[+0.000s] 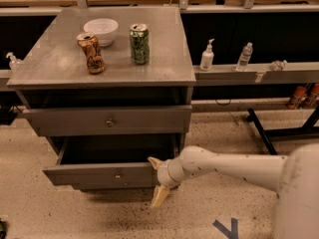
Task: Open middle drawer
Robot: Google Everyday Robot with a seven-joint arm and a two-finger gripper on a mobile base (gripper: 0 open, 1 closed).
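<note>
The middle drawer (89,175) is a wide grey front with a small round knob (118,175). It stands pulled well out of the grey cabinet, with a dark open gap behind its front. My gripper (155,179) is at the right end of this drawer front. One cream finger (153,161) pokes above the front's top edge and the other (159,196) hangs below its bottom edge, so the jaws are spread across the panel's end. My white arm (224,166) reaches in from the right.
The top drawer (107,121) above is open too. A white bowl (100,30), a brown can (92,53) and a green can (139,44) stand on the cabinet top. Bottles (207,55) stand on a ledge at right. A black frame leg (261,133) lies on the floor.
</note>
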